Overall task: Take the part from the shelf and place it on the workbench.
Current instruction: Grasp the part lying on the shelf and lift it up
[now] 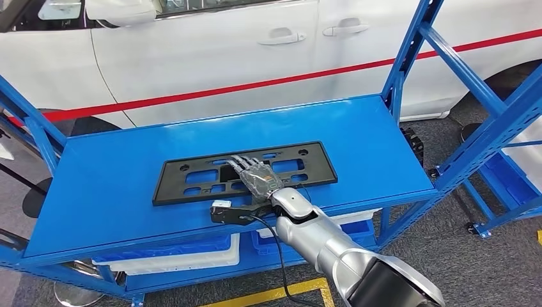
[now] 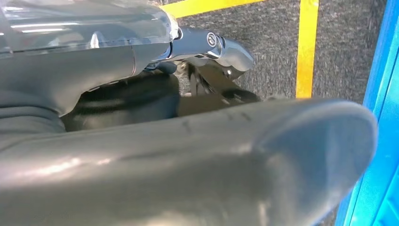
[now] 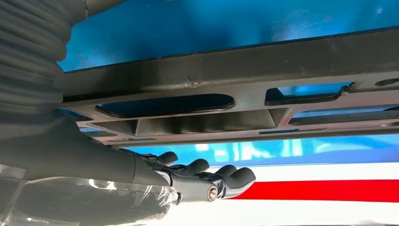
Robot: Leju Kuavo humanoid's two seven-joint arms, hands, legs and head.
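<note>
1. Black plastic is the material of the part (image 1: pixel 245 171), a long flat frame with several cut-out windows and small holes. It lies flat on the blue shelf (image 1: pixel 128 185), in the middle of the head view, with its long side running from left to right across the picture.
2. The right hand (image 1: pixel 255 176) comes up from the lower right of the head view on a silver arm and is just above the part, near the centre of it. The fingers (image 1: pixel 240 162) are stretched out nearly flat over the black frame and point toward the upper part of the picture.
3. In the right wrist view the dark fingers (image 3: pixel 226 175) are extended side by side, slightly bent, and the part (image 3: pixel 235 89) is just beside them. The hand is open and does not grip the part.
4. The left hand (image 2: pixel 188 155) is very close to the camera in the left wrist view, as a thick grey thumb and a darker shape. I cannot tell how far open it is.
5. A white car (image 1: pixel 211 45) with a red stripe stands behind the shelf, in the upper part of the head view. White and blue bins (image 1: pixel 192 252) are on the lower level, under the shelf board. Yellow lines (image 2: pixel 307 47) are on the grey floor.
</note>
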